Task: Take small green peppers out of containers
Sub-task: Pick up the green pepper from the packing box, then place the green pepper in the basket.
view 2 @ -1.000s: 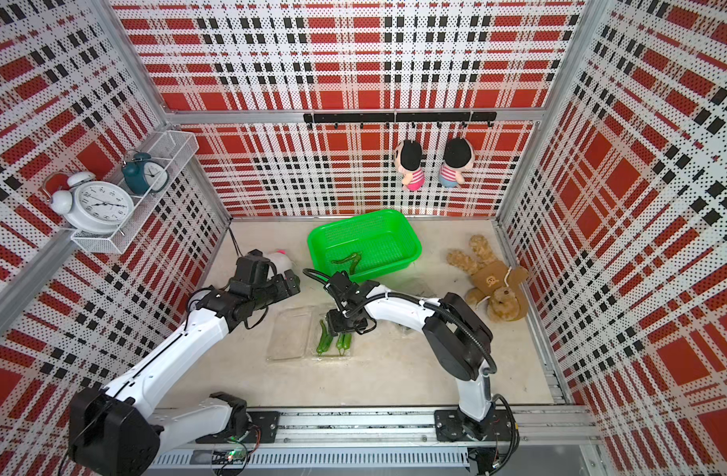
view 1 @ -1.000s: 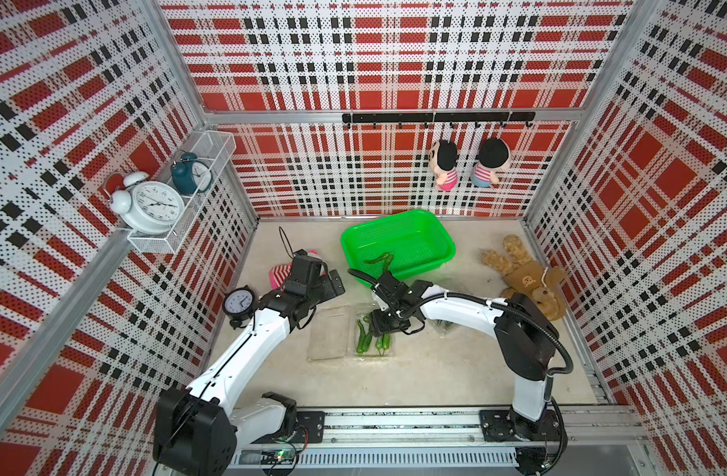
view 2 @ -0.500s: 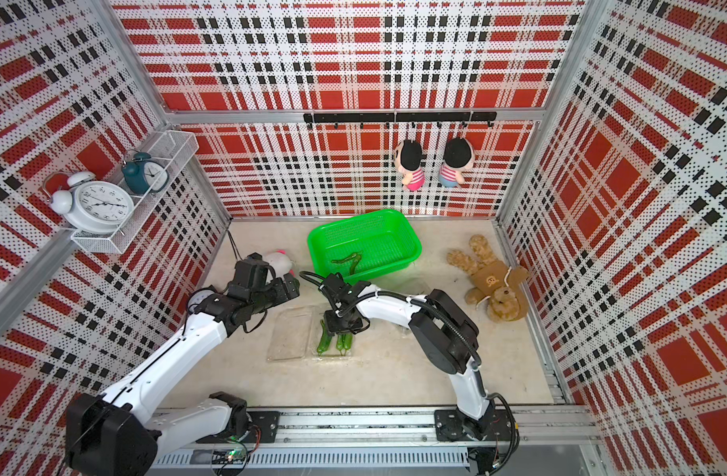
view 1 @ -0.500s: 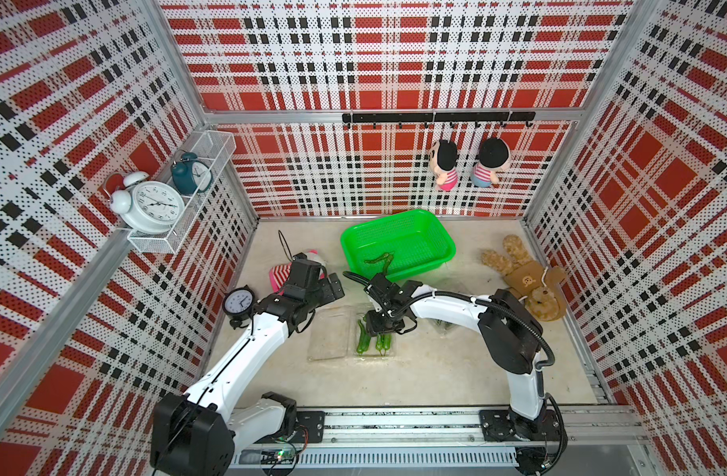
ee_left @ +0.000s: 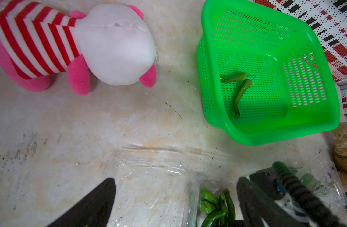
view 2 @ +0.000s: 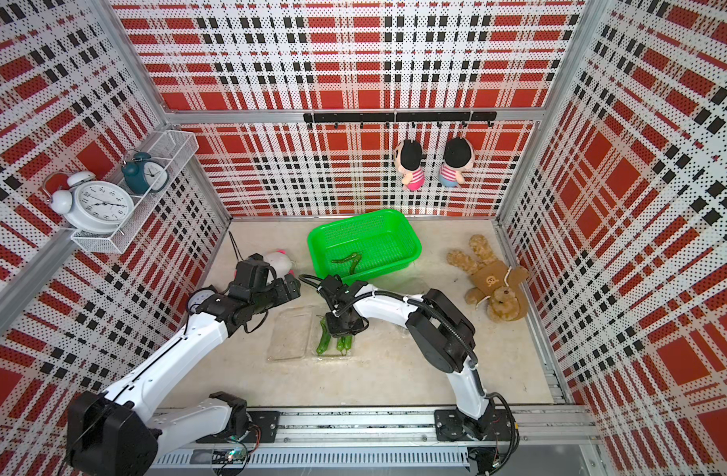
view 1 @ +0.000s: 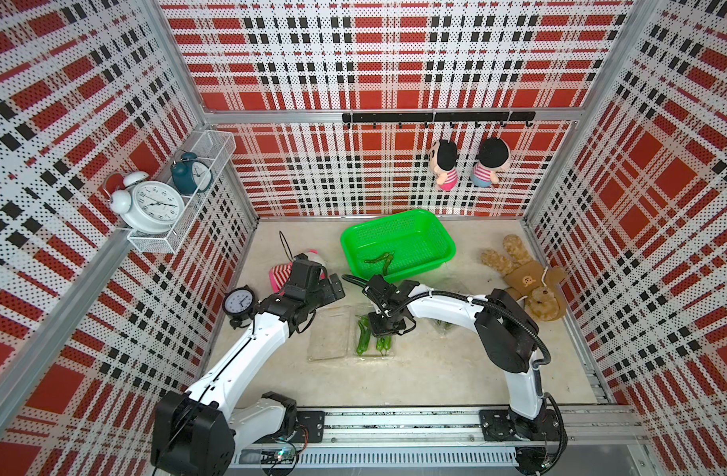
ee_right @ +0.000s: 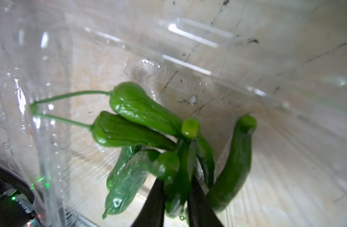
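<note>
Towards the front edge of the table, the open clear container held several small green peppers; the right gripper was clenched on one pepper around its body. Glossy, light and soft, it would likely slip or bruise, so the thicker shoulder looked safer. Nearby the left gripper gaped, empty. Farther back, two peppers lay in the green basket.

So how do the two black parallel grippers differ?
Left gripper: jaws wide open, empty, near the lid of the clear plastic clamshell box. Right gripper: jaws pinched on a slender green pepper, down inside that box's tray. Shared: both black, at the same open box.
</note>
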